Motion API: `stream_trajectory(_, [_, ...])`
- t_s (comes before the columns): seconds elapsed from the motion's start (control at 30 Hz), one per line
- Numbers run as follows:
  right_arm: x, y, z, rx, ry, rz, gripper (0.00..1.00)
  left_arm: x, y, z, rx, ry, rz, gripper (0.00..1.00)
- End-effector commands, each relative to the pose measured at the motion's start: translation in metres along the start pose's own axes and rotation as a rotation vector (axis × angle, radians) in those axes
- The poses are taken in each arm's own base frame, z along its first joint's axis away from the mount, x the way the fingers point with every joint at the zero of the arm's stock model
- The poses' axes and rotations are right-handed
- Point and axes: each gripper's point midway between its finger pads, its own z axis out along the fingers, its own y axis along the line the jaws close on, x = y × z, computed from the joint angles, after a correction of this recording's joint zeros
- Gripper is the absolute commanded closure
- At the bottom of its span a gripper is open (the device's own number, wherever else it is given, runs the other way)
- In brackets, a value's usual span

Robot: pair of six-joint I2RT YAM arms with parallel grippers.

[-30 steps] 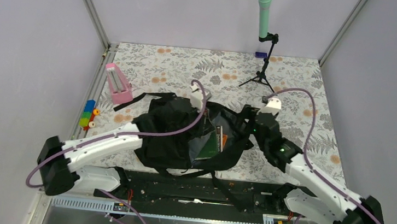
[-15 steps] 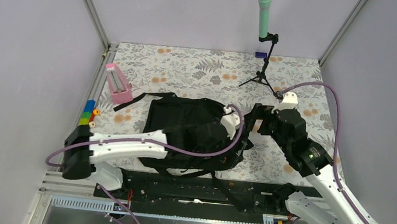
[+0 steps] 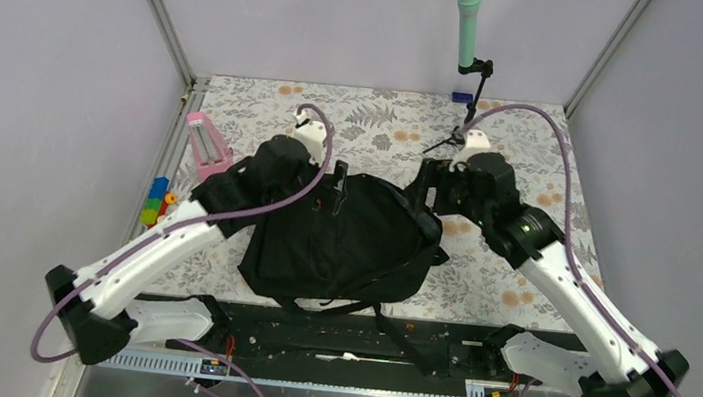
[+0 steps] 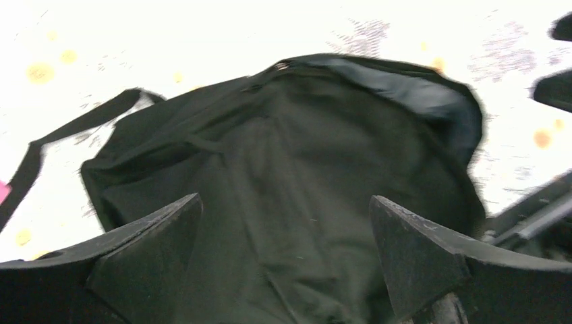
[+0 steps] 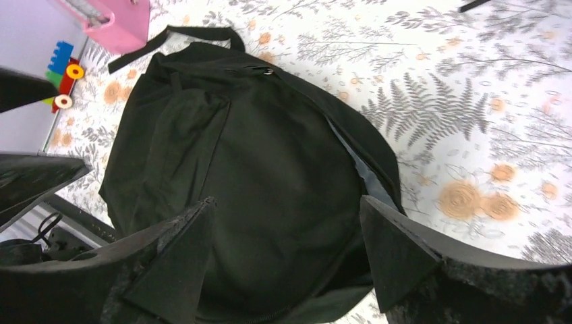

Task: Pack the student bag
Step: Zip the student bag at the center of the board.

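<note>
My left end effector (image 4: 284, 202) hangs over the student bag (image 4: 290, 169) with its two fingers spread wide and nothing between them; through the gap I see only black fabric. My right end effector (image 5: 287, 200) is also spread and pinches nothing, hovering above the bag from the far right side. The bag lies flat in the middle of the flower-patterned worktop (image 3: 516, 273), close to the near edge, with its rounded end toward my right arm and one long strap (image 3: 233, 177) trailing off to the far left. Its top flap is folded down over the body. Along the curved right edge the zipper line gapes a little, and a sliver of grey lining (image 5: 367, 177) shows there. A small metal zipper pull (image 5: 268, 70) sits at the far rim of the bag. Past that narrow gap the inside is covered by the flap, so I cannot tell what the bag holds. Outside it, on the left part of the worktop, a pink wedge-shaped object (image 3: 207, 146) stands just beyond the end of the strap. A small cluster of coloured blocks with round wheels (image 3: 157, 204) lies near the left rail, apart from the bag. At the far edge a little black tripod (image 3: 461, 136) carries an upright pale green cylinder (image 3: 467, 15), well apart from the bag.
</note>
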Motion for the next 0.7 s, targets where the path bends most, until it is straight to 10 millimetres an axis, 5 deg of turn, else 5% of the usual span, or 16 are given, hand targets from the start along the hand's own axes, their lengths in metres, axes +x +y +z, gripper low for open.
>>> stream_trajectory(0.0, [-0.015,0.033,0.033,-0.103,0.013,-0.033,0.17,0.008,0.041,0.031,-0.056,0.129,0.094,0.01])
stream_trajectory(0.23, [-0.025,0.043,0.084,0.022,0.001,-0.031,0.18,0.011,0.068,0.087,-0.103,0.218,0.027,0.01])
stream_trajectory(0.43, [-0.019,0.05,0.117,0.056,-0.027,0.087,0.19,0.025,0.069,0.101,-0.1,0.259,0.033,0.03])
stream_trajectory(0.67, [-0.004,0.073,0.158,0.085,0.004,0.134,0.24,0.048,0.075,0.107,-0.119,0.32,0.024,0.3])
